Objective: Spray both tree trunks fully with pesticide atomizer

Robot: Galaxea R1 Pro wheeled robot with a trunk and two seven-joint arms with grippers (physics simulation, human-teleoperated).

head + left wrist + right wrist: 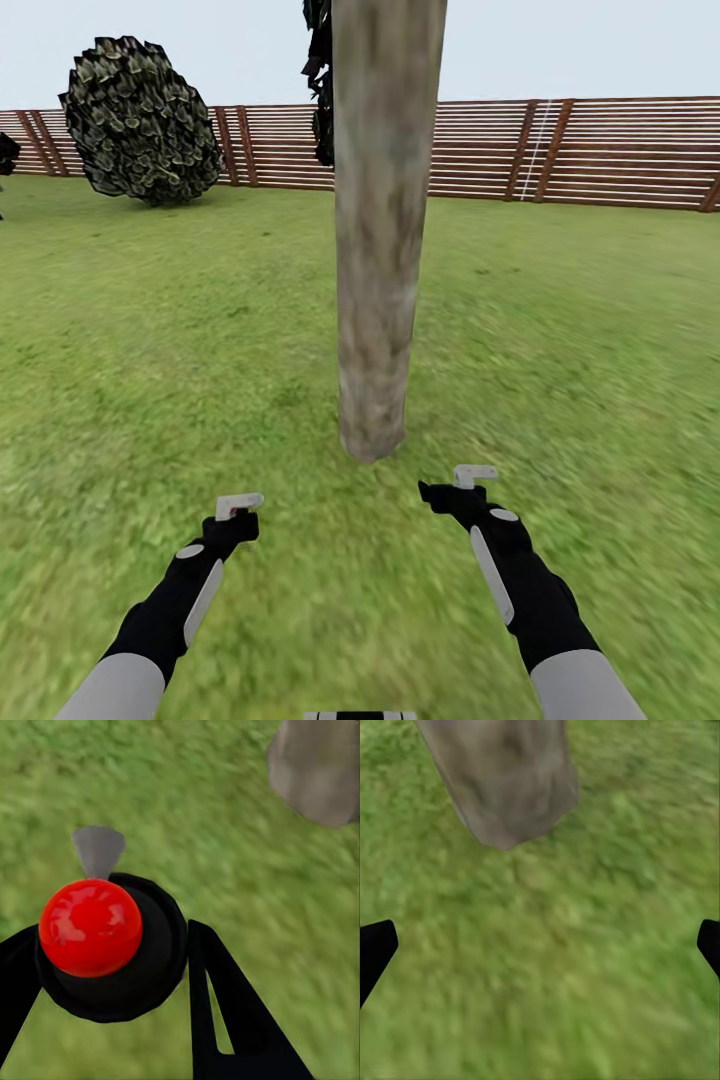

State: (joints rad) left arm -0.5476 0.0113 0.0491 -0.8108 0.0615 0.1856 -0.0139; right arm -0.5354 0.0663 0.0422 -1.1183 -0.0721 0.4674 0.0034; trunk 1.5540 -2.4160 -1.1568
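Pesticide atomizer, a small dark round sprayer with a glossy red knob [94, 937], sits pinched between the black fingers of my left hand [238, 508]; my left wrist camera shows this, while from my head it is too small to make out. My right hand [462, 482] is spread with nothing between its fingers. Ahead, between both hands, rises the thick mottled grey-brown tree trunk [380, 230] on green lawn [580, 340].

The tree trunk [381, 230] is being cut off at twelve o'clock in the head view, its crown unseen. The right tool [540, 945] is being shown merely as two black fingertips [375, 945] at the edges. The lawn [585, 1005] is being rendered blurred.
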